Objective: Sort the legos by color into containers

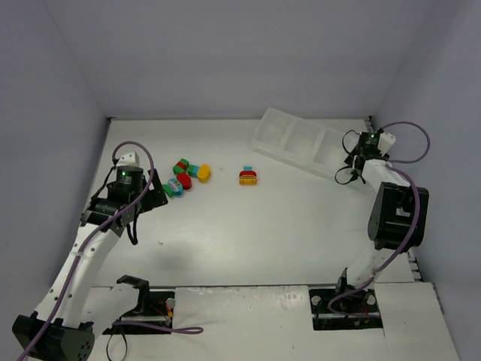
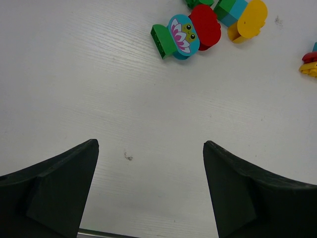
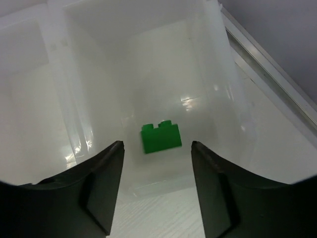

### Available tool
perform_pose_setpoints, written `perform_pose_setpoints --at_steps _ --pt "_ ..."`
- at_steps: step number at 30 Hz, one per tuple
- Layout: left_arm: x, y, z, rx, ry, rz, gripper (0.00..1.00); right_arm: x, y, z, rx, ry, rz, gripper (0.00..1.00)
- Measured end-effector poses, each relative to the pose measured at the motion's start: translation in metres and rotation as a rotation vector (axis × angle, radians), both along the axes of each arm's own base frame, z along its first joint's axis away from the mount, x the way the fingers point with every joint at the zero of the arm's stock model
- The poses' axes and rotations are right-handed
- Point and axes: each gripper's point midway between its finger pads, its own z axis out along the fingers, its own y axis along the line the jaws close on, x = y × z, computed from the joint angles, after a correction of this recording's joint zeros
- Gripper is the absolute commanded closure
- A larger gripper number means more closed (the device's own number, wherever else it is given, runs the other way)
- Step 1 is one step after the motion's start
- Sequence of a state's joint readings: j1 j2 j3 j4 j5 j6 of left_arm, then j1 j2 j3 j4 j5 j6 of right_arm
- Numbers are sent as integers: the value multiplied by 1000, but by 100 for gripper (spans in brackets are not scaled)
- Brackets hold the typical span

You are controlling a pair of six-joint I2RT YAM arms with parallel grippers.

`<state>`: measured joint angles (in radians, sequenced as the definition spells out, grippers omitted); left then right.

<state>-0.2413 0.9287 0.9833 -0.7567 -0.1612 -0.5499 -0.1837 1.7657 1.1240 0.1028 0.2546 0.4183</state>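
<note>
Right gripper (image 3: 157, 168) parted, empty, over tray (image 3: 213, 74) end compartment with loose green lego (image 3: 160, 138) inside; left gripper (image 2: 151, 163) wide, empty above bench (image 2: 74, 74).

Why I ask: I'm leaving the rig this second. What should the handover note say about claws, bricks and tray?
Left claw: open, holding nothing, over bare table just short of the cluster of bricks.
Right claw: open, holding nothing, above the end compartment of the tray.
Done: one green brick lies loose in that compartment. The other compartments seen from above show no bricks.
Left: the cluster (red, green, teal, yellow pieces, some joined) and the red-and-yellow stack beside it are unsorted on the table.
</note>
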Motion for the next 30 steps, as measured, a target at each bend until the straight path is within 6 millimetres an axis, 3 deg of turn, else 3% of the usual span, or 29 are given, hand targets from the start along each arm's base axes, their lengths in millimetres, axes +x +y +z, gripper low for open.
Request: perform_pose_setpoints --at_steps 1,7,12,15,18,22,25,30 --pt "0 0 0 -2 0 2 20 0 1 0 3 2 3 38" --pt "7 -3 -8 -17 23 23 20 9 4 20 8 -47 26 33" --pt "17 -8 -26 -30 87 48 20 11 17 63 14 -145 66 34" --pt "24 -11 -40 -41 130 72 20 11 45 96 14 -223 135 35" --pt "31 -14 -55 -49 172 98 20 6 95 122 27 -284 254 35" --pt "41 -14 -72 -53 221 130 20 -11 159 132 65 -316 423 35" --pt "53 -14 -82 -50 240 144 20 -26 179 130 85 -313 485 35" --pt "82 -21 -92 -58 251 145 20 -48 193 131 106 -321 548 35"
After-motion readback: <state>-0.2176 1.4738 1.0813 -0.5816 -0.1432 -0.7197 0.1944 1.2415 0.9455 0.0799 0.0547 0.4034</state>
